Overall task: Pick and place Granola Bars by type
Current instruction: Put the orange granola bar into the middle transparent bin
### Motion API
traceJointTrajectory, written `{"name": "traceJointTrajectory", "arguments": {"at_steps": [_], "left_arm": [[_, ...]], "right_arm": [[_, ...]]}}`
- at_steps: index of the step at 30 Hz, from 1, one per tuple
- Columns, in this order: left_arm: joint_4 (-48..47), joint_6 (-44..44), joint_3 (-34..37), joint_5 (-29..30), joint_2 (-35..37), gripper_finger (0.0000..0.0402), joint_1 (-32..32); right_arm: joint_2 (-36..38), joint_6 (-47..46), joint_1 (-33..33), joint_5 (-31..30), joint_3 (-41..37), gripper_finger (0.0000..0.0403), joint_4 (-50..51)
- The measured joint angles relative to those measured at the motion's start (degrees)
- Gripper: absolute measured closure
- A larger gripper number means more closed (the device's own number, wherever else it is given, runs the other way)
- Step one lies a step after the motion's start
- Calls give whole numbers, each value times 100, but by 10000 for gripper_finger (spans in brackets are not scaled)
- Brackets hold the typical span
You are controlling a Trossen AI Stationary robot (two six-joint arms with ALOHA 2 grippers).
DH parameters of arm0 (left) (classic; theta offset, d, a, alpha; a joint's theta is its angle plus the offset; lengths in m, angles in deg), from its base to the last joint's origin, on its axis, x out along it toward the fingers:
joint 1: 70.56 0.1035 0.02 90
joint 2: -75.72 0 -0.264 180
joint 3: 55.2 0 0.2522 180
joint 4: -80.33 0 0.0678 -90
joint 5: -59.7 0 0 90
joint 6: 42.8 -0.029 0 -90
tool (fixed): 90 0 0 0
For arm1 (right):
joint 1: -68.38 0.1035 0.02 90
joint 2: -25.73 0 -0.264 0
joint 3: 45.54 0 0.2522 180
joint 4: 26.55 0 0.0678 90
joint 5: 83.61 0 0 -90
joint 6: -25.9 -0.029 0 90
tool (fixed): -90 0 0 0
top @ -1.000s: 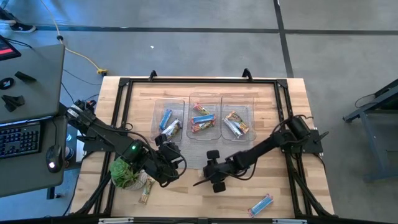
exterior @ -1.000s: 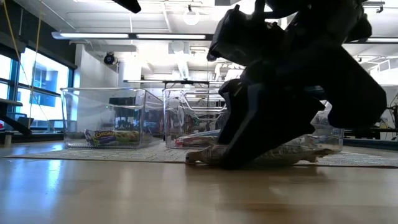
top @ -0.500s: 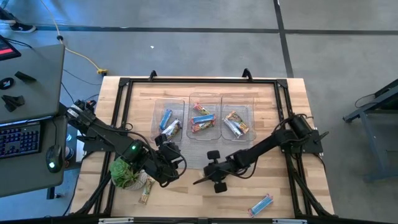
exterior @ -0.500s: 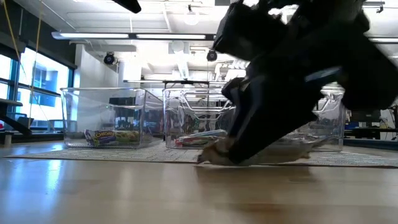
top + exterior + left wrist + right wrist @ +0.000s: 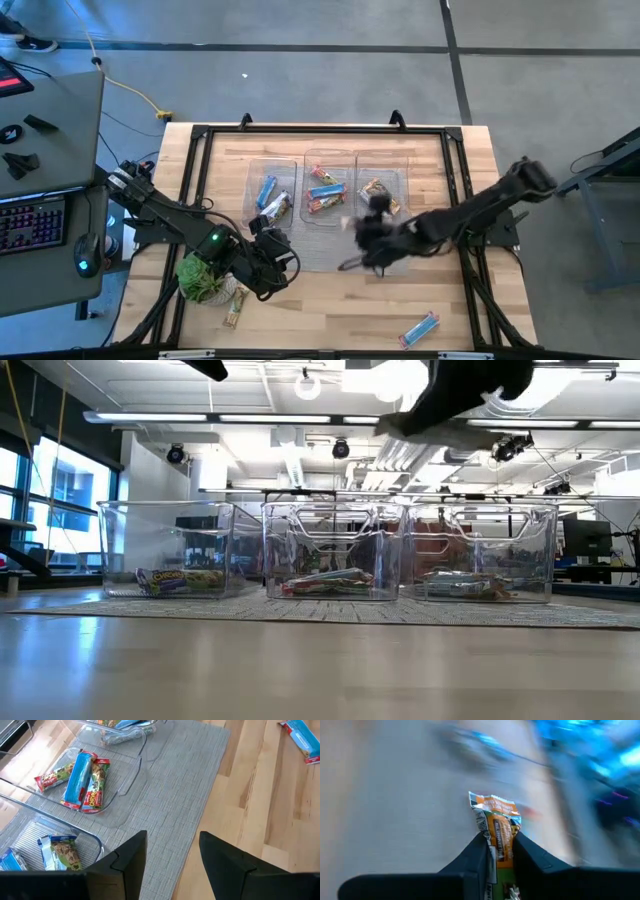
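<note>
Nearest the counter's (image 5: 330, 310) front edge: a blue bar (image 5: 419, 327) lying loose on the bare wood, and another bar (image 5: 236, 305) beside the potted plant (image 5: 200, 278), with the left gripper (image 5: 172, 852) parked high by it, jaws released and holding nothing. Farther in, above the grey mat (image 5: 320, 250): right gripper (image 5: 498, 851) raised, jaws clenched on an orange-and-green granola bar (image 5: 497, 827). Beyond, in a row: three clear trays (image 5: 330, 550) already holding sorted bars (image 5: 80, 780).

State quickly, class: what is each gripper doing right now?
Left gripper: open, empty, high beside the green potted plant.
Right gripper: shut on an orange-and-green wrapped granola bar, lifted over the grey mat.
</note>
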Motion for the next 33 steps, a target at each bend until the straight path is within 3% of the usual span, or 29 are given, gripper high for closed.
{"name": "traceJointTrajectory", "arguments": {"at_steps": [3,5,11,19,27,33], "left_arm": [[1,0,0,4,0,225,1],[1,0,0,2,0,225,1],[1,0,0,15,0,225,1],[3,0,0,-23,0,225,1],[3,1,0,-29,0,225,1],[3,2,0,-28,0,225,1]], "right_arm": [[474,-434,-278,-735,-2,342,642],[703,-894,-600,-719,-2,337,948],[886,-1352,-1748,166,-660,334,735],[864,-1443,-2848,1523,-2184,333,-1163],[864,-1135,-3378,1856,-2828,328,-1919],[864,-641,-3430,2018,-2884,294,-2270]]}}
